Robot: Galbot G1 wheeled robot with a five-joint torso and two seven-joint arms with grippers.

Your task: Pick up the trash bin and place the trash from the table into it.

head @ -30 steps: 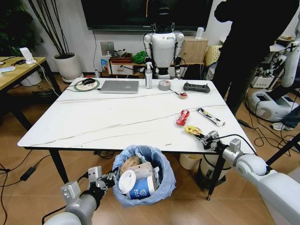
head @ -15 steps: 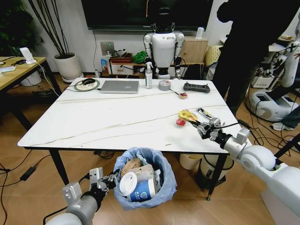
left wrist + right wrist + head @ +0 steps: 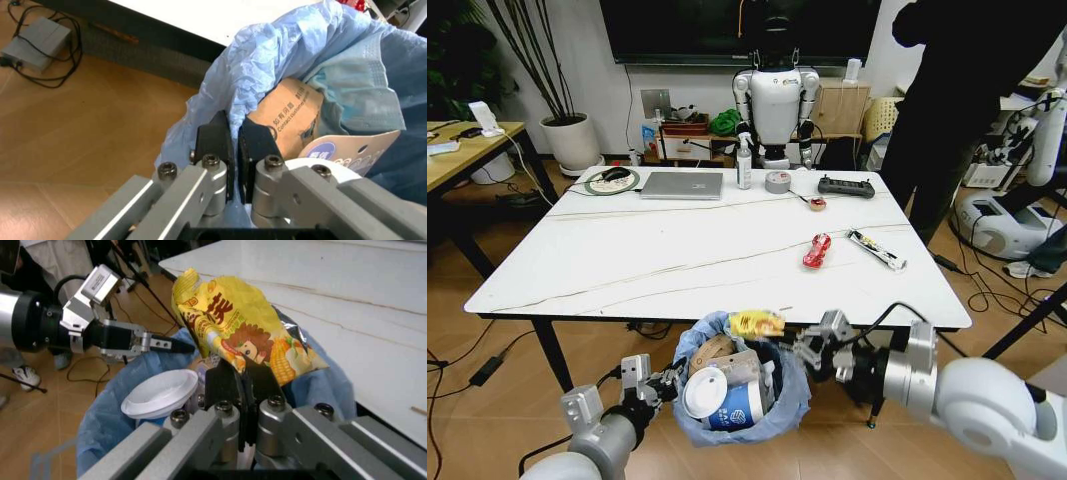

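Note:
The trash bin (image 3: 742, 395), lined with a light-blue bag (image 3: 280, 55), hangs just below the table's (image 3: 677, 250) front edge. My left gripper (image 3: 663, 384) is shut on the bag's rim, its fingers (image 3: 217, 145) pinching the plastic beside a brown cardboard piece (image 3: 290, 117). Inside lie a white lid (image 3: 704, 392) and a white-and-blue cup (image 3: 735, 402). My right gripper (image 3: 812, 345) is shut on a yellow snack wrapper (image 3: 757, 323), which it holds over the bin's mouth. The right wrist view shows the wrapper (image 3: 233, 325) above the lid (image 3: 163, 392). A red wrapper (image 3: 817, 250) and a long wrapper (image 3: 876, 249) lie on the table's right part.
At the table's far edge stand a silver laptop (image 3: 683, 185), a spray bottle (image 3: 744, 160), a grey tape roll (image 3: 778, 181) and a black controller (image 3: 845, 186). A white humanoid robot (image 3: 776, 100) stands behind the table. A person in dark clothes (image 3: 957, 90) stands at the back right.
My right gripper has carried the yellow wrapper from the table's right side to the front edge, over the bin. The left gripper keeps its hold on the bag rim.

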